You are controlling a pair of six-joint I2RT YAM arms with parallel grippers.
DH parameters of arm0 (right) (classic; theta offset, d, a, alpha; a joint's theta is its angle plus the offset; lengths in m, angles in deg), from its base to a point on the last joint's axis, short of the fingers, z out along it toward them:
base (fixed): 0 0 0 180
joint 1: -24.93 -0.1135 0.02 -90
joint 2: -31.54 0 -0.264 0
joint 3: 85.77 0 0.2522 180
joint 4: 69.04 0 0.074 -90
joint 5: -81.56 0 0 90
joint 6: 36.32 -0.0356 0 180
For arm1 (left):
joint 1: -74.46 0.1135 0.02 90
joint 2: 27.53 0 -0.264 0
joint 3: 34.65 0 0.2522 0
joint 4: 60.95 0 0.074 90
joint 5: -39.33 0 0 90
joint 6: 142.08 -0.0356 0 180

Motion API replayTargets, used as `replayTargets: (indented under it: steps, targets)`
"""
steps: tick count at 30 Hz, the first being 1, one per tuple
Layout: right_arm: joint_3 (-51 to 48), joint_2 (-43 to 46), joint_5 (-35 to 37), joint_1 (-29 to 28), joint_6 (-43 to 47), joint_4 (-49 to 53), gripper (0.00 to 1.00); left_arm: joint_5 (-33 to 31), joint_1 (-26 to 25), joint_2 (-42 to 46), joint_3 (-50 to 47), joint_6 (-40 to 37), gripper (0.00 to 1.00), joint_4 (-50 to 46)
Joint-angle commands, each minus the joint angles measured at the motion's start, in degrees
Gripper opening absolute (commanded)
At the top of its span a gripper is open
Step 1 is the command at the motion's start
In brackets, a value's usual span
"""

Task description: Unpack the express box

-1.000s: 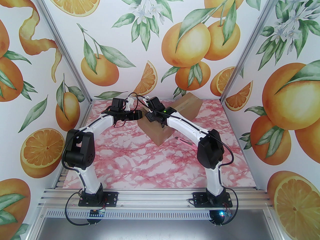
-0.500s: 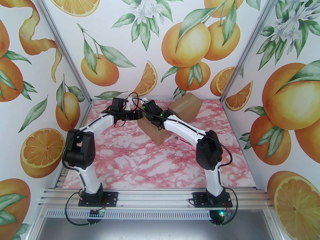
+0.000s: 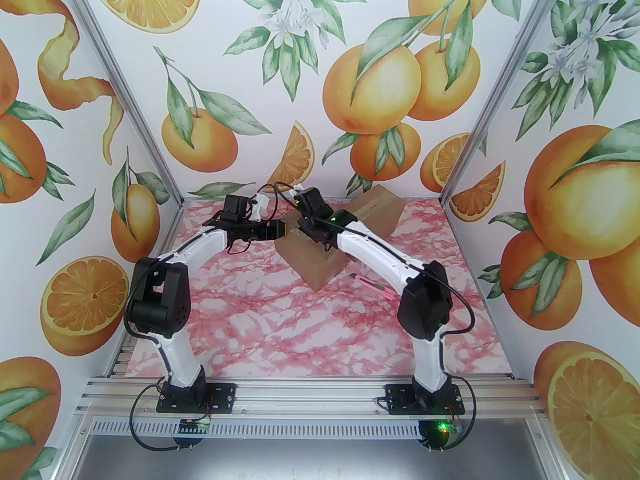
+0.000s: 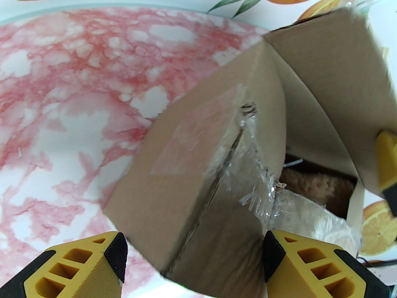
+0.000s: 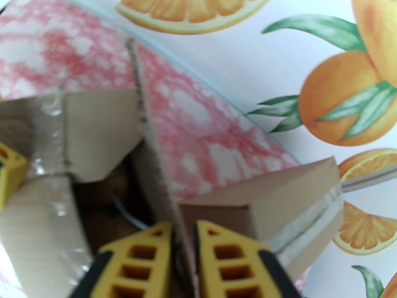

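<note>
The brown cardboard express box [image 3: 320, 268] stands at the table's middle back with its cut tape showing [image 4: 248, 141]. One long flap [image 3: 377, 208] stands raised to the right. My right gripper [image 5: 183, 225] is shut on the thin edge of a flap [image 5: 149, 135], seen edge-on. My left gripper [image 4: 194, 244] is open, its fingers [image 4: 114, 253] straddling the box's left end [image 4: 192, 166]. Through the gap in the top shows something brown and fuzzy [image 4: 316, 185], partly hidden by plastic wrap.
A pink box cutter [image 3: 372, 286] lies on the pink marble table [image 3: 300, 338] right of the box, beside my right arm. The orange-print walls close in the back and sides. Both wrists meet over the box's far left corner.
My right wrist swung left, then back right and slightly farther away, and the raised flap shifted with it. The left arm stayed put.
</note>
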Motion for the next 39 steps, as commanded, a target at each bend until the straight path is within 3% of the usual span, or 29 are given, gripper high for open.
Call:
replayTargets:
  steps: [1, 9, 16, 17, 19, 26, 32, 34, 39]
  targets:
    - [3.98, 1.72, -4.07, 1.42, -3.09, 4.04, 0.20, -6.59, 1.02, -3.65, -0.94, -2.70, 0.75, -7.17]
    - [12.47, -2.71, -14.63, 4.84, -11.94, 13.35, 0.20, -6.29, 0.97, -2.10, 5.88, -2.02, 0.76, -10.56]
    - [12.82, -2.44, -21.39, 6.18, -21.71, 15.20, 0.19, -12.79, -1.31, -2.53, 22.78, 1.78, 0.78, -23.41]
    - [12.70, -2.32, -21.52, 6.16, -21.91, 15.18, 0.21, -14.22, -1.92, -3.31, 25.47, 1.91, 0.78, -25.89]
    - [10.53, -1.04, -21.93, 6.20, -21.82, 13.05, 0.37, -16.18, -2.86, -4.50, 29.48, 2.59, 0.78, -30.06]
    - [1.42, 6.10, -21.05, 6.21, -20.02, 4.52, 0.66, -21.50, -6.04, -2.65, 31.99, 8.13, 0.79, -33.03]
    - [1.15, 6.64, -19.97, 6.29, -18.68, 5.46, 0.70, -28.76, -9.61, -3.48, 35.19, 11.77, 0.80, -38.17]
    - [-3.19, 9.08, -20.12, 6.24, -18.96, 1.83, 0.72, -32.79, -10.61, -4.41, 35.61, 17.12, 0.81, -40.71]
    - [-7.53, 11.54, -20.86, 6.21, -19.70, -1.50, 0.74, -38.35, -13.99, -6.07, 39.68, 18.85, 0.83, -41.51]
